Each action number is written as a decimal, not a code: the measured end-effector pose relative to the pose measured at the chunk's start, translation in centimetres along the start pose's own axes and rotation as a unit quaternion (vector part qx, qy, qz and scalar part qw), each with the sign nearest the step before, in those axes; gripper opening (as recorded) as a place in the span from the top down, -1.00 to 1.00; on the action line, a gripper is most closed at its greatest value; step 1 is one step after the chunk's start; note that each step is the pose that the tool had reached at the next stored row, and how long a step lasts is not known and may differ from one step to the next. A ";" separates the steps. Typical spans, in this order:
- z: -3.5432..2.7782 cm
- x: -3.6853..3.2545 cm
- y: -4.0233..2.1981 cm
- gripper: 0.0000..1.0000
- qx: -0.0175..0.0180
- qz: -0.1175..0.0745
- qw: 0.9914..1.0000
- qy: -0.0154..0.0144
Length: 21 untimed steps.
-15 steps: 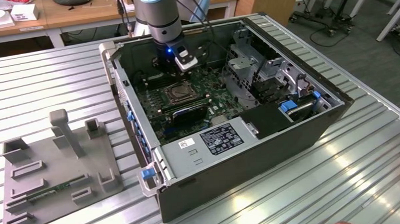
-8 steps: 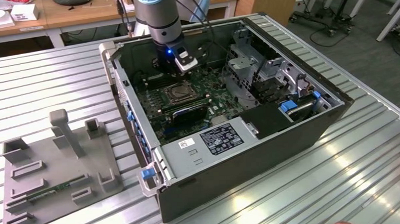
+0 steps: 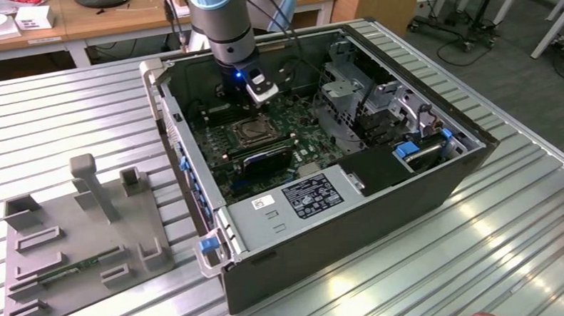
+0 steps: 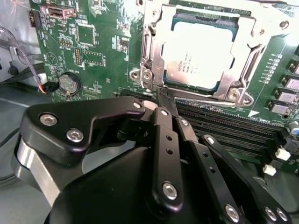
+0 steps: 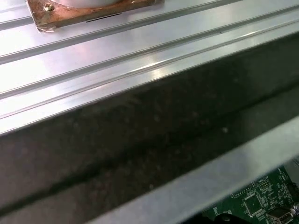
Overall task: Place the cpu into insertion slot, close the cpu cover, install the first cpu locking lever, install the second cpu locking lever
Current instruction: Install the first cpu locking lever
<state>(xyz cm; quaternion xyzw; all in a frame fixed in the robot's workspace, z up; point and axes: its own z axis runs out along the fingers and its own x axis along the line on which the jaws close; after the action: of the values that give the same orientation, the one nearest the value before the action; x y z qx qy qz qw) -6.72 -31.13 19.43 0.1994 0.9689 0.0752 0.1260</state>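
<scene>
In the second wrist view the pale silver cpu (image 4: 198, 51) lies in the insertion slot (image 4: 233, 93). The silvery cpu cover (image 4: 154, 46) is folded down flat around it. A thin metal lever rod (image 4: 205, 96) runs along the socket edge beside the memory slots. My black gripper (image 4: 161, 95) is shut, its tips together at the socket corner by that rod's end; whether they pinch the rod I cannot tell. In the exterior view the gripper (image 3: 263, 96) hangs inside the open computer case, just behind the insertion slot (image 3: 253, 133).
Long black memory slots (image 4: 224, 130) and a coin battery (image 4: 69, 84) flank the socket. Drive cages (image 3: 355, 90) fill the case at the exterior view's right. A grey fixture plate (image 3: 76, 231) with posts sits on the ribbed table (image 5: 117, 42) at the exterior view's left.
</scene>
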 end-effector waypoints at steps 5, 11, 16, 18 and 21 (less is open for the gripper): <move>0.10 0.08 -0.09 0.80 -0.001 0.001 1.000 -0.004; 0.09 0.11 -0.10 0.80 -0.002 0.001 1.000 -0.004; -0.29 0.04 -0.03 0.80 -0.003 0.001 1.000 -0.004; -0.48 0.00 0.01 0.80 -0.004 0.001 1.000 -0.004; -0.62 0.00 0.03 0.80 -0.005 0.002 1.000 -0.003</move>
<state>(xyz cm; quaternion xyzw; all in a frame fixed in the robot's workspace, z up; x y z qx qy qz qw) -6.88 -31.17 20.03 0.2006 0.9677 0.0792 0.1302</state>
